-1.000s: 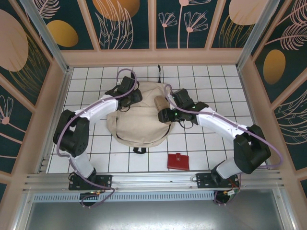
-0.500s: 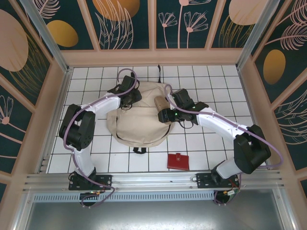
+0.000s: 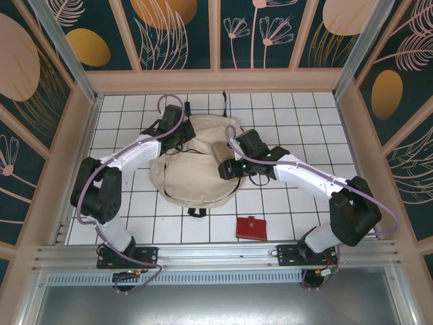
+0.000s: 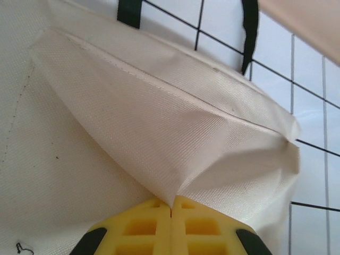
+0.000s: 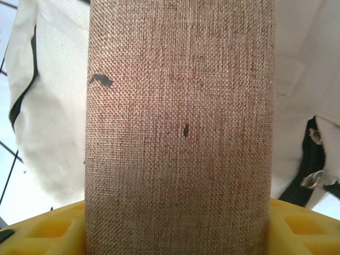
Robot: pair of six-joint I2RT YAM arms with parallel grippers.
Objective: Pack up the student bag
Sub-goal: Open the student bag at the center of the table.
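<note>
Nearest the arm bases, a small red wallet (image 3: 251,227) lies flat on the white tiled tabletop (image 3: 291,203), well apart from both arms.

Beyond it, the bag (image 3: 193,172) lies slumped in the middle of the tabletop, a wide soft mound of cream woven cloth.

The right pincer (image 3: 229,164) is over the bag's right side. Its yellow fingers (image 5: 45,226) stand part open, clamped on either flank of a tan pouch (image 5: 180,133). The pouch is a coarse burlap cylinder, and its long axis points straight out ahead of the pincer. The bag's body lies under and to the left of it. Black edging and a metal zipper pull (image 5: 314,180) show just to its right in the wrist view.

The left pincer (image 4: 171,208) is at the bag's far left edge. Its fingers are fully together on a pinched fold of the cream cloth, which rises in a taut ridge.

Farthest off, black straps (image 4: 248,32) trail onto the tiles.

The left arm is the nearer one to the bag's mouth. The coming move probably depends on lining up the pouch end-on with whatever gap the raised fold opens. I cannot tell how wide that gap is.
</note>
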